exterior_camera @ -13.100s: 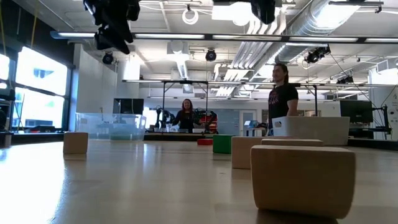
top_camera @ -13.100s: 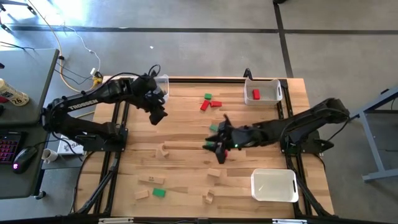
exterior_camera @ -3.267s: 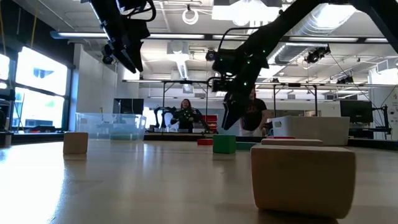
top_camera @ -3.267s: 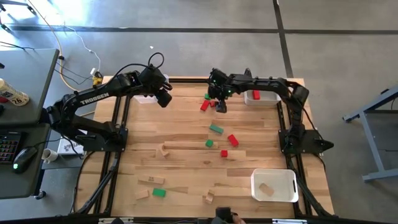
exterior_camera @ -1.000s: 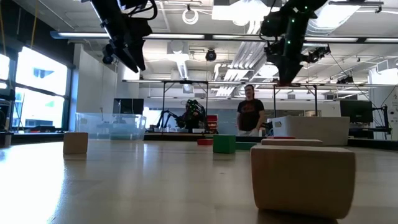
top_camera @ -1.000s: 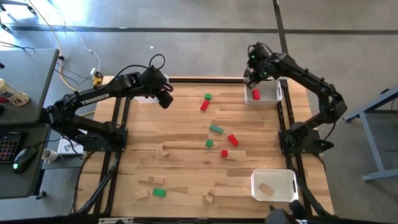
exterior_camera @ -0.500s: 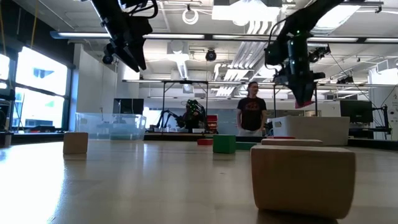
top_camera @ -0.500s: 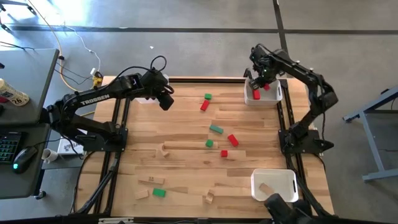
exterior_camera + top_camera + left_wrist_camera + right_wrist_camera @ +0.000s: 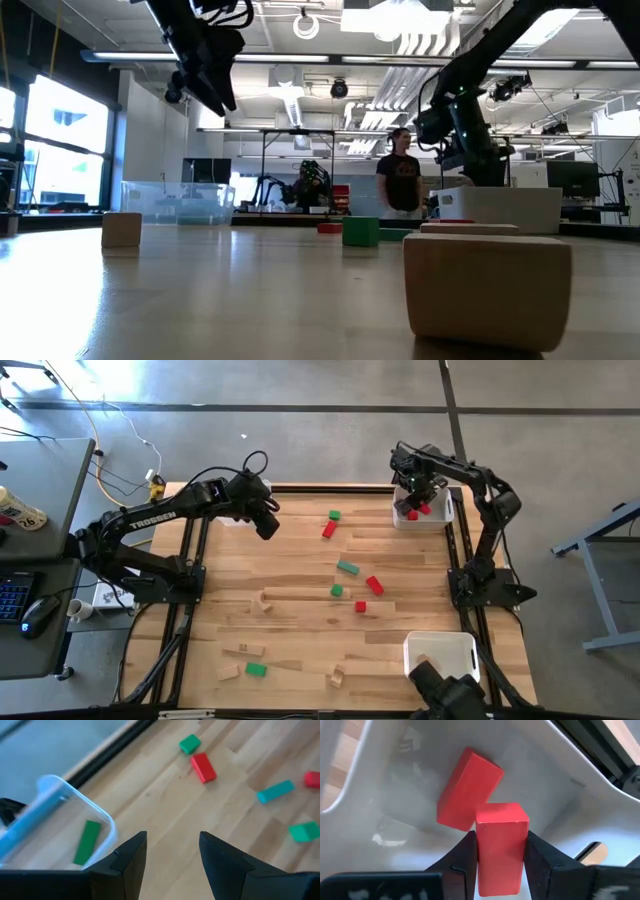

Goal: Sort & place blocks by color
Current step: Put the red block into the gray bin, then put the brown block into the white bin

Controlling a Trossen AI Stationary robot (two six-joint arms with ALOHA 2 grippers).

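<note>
The right gripper (image 9: 496,851) is lowered into the white bin (image 9: 436,517) at the table's far right corner, its fingers (image 9: 465,857) clamped on a red block (image 9: 501,845) held upright. A second red block (image 9: 468,788) lies tilted on the bin floor, touching the held one.

The left gripper (image 9: 172,851) hangs above the far left part of the table, its jaws parted and holding nothing, just beside a clear bin (image 9: 75,815) that contains a green bar (image 9: 88,841).

Loose blocks lie on the wooden table (image 9: 300,590). Toward the far middle are a green cube (image 9: 334,516) and a red bar (image 9: 328,530), close together. Near the centre sit a green bar (image 9: 347,568), a red block (image 9: 374,585), a small green cube (image 9: 337,591) and a small red cube (image 9: 360,606). On the near left are several plain wood blocks (image 9: 236,650) and a green block (image 9: 256,670). Another white bin (image 9: 440,652) stands at the near right corner. In the low view a person (image 9: 402,185) stands in the room behind the table.
</note>
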